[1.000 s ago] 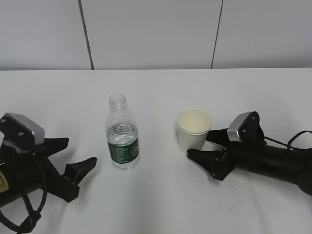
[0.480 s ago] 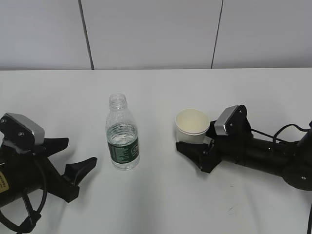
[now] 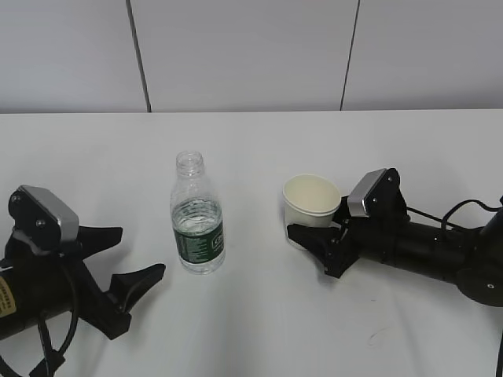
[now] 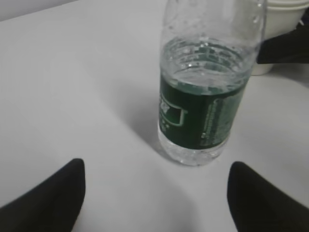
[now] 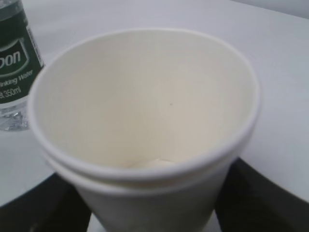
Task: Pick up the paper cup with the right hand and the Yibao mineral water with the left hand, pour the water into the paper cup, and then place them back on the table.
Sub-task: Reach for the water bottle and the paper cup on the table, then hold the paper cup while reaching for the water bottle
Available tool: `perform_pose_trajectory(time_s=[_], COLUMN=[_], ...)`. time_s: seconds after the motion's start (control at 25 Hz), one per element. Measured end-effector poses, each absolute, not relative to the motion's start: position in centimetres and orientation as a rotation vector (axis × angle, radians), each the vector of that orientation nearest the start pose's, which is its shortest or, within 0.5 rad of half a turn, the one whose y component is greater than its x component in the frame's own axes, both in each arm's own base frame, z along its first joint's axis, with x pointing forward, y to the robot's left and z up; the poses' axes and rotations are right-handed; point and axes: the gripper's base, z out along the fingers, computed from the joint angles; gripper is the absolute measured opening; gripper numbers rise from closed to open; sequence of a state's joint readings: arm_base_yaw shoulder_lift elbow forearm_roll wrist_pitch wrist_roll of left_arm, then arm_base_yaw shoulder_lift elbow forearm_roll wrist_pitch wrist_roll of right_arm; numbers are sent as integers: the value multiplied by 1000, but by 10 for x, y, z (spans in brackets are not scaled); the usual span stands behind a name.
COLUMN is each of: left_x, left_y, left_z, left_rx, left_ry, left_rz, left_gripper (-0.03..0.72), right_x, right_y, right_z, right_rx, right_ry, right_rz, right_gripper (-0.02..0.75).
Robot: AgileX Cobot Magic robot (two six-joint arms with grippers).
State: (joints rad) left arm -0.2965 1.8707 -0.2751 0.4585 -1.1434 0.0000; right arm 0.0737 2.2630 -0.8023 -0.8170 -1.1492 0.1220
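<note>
My left gripper [image 3: 134, 263] lies open on the table [image 3: 251, 141] left of the upright bottle [image 3: 196, 216], apart from it, while right of the bottle my right gripper [image 3: 313, 228] brackets the cup [image 3: 311, 206], grip uncertain.

The Yibao mineral water [image 3: 197, 225] stands alone mid-counter [image 3: 251, 141], with bare surface at its 12, 6 and 9 o'clock. From its 8 o'clock the left hand [image 3: 119, 255] faces it with jaws spread, nothing between them. At its 3 o'clock, past a clear gap, the paper cup [image 3: 311, 206] and the right hand [image 3: 320, 234] flanking it block passage.
</note>
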Motion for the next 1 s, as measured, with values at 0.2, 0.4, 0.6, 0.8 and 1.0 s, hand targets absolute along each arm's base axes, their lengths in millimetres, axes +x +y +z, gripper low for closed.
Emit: perform_pose_trajectory(time_s=[0.2, 0.4, 0.6, 0.8, 1.0], left_x=[212, 216, 226, 236, 247], left_y=[-105, -111, -118, -126, -132], left_z=[99, 103, 109, 113, 105], left_rx=[757, 782, 748, 787, 804], left_ry=[1826, 1796, 1780, 1732, 1739], left_rz=[-504, -548, -643, -681, -725], left_gripper=[550, 550, 561, 583, 586], right_x=[338, 338, 338, 338, 338], right_y=[86, 86, 86, 86, 86], right_z=[49, 49, 49, 49, 49], right_rx=[-793, -796, -798, -800, -800], right_ry=[1715, 1715, 1714, 1714, 1714], right_rz=[561, 562, 564, 565, 565], right_gripper=[526, 524, 524, 524, 524])
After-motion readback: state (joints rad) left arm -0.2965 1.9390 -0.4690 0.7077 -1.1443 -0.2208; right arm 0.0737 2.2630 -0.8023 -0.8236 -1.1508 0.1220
